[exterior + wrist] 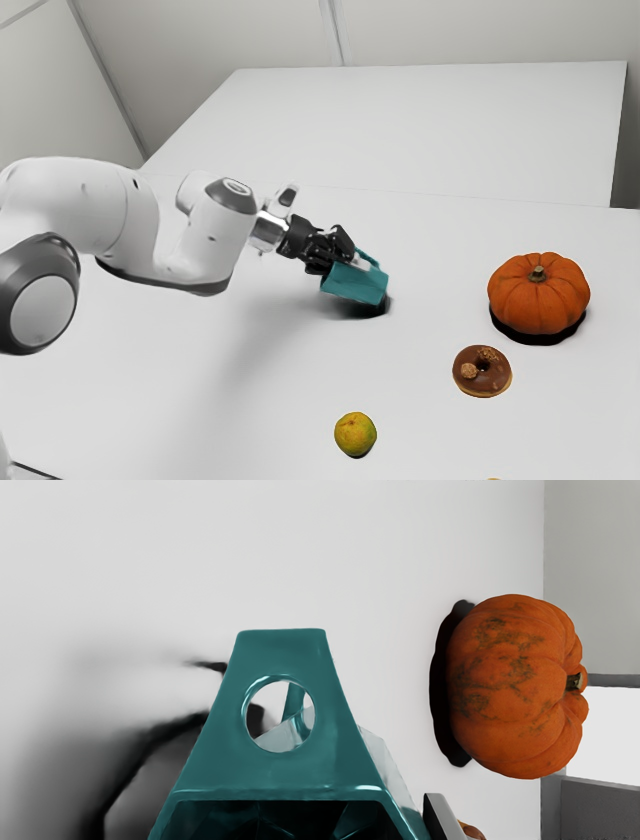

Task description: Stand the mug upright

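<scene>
The teal mug [355,283] is tilted low over the table in the exterior view, its base toward the view's right, with a dark shadow close beneath. My gripper [336,256] reaches down to its upper end and is shut on it. In the wrist view the mug [280,775] has its mouth turned toward my hand, and its handle with a round hole sticks out sideways. At the gripper [320,822], one finger [442,817] lies against the mug's outer side; the mug hides the other.
An orange pumpkin [539,294] stands beyond the mug, toward the exterior view's right, also seen as the pumpkin [515,687] in the wrist view. A chocolate donut [482,371] and a yellow-green citrus fruit [355,434] lie on the white table [230,400].
</scene>
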